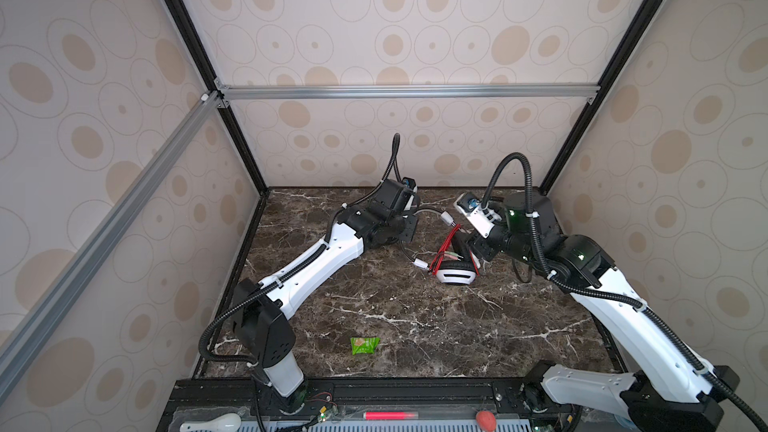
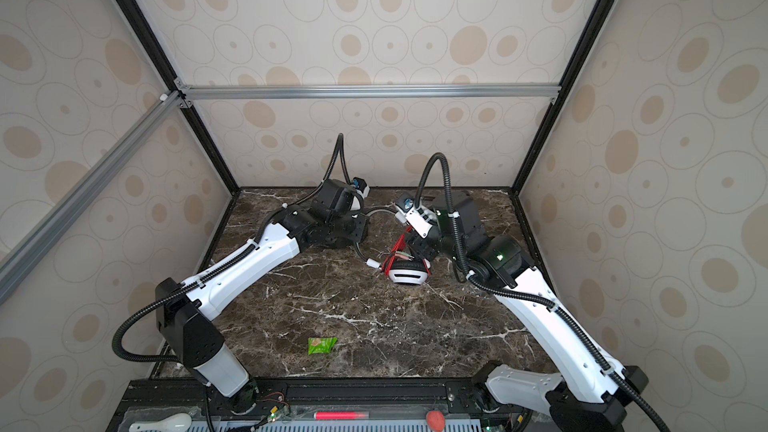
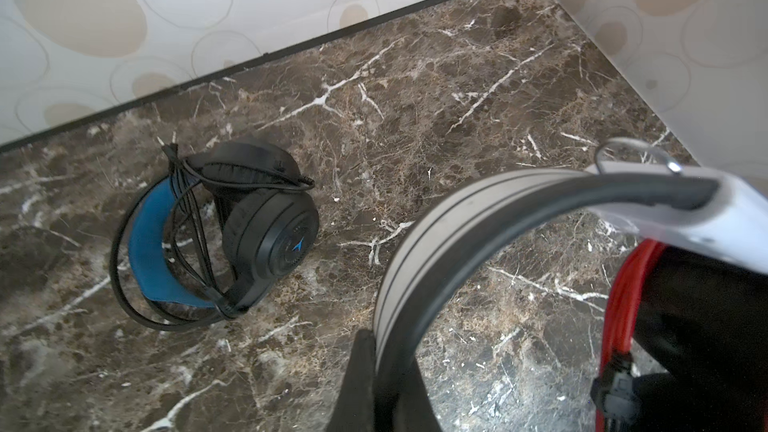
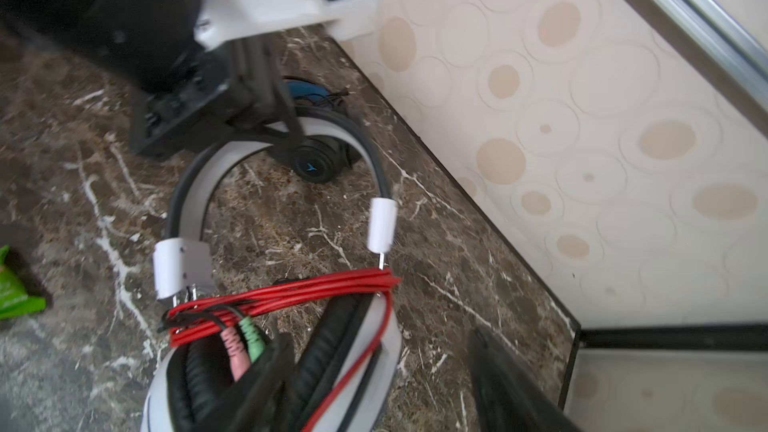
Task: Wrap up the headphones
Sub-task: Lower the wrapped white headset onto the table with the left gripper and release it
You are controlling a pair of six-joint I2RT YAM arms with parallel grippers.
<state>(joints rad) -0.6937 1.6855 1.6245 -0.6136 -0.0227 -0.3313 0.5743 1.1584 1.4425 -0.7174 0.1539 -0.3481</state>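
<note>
Toward 1 o'clock on the surface (image 1: 374,317), the left hand (image 1: 409,229) pinches the white headset (image 1: 455,275) by its headband, the right hand (image 4: 374,351) gapes around an earcup, and the black headset (image 3: 232,230) lies near 12.

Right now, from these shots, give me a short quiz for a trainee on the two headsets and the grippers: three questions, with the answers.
1. True or false: the red cable lies loose, stretched out across the table.
2. Multiple choice: the black headset is A) under the white headset, B) on the table near a wall, apart from the white headset, C) lifted off the table.
3. Fill in: the ___ gripper is shut on the white headset's headband.
Key: 1 false, it is wound round the white headset; 2 B; 3 left, the left gripper.
</note>
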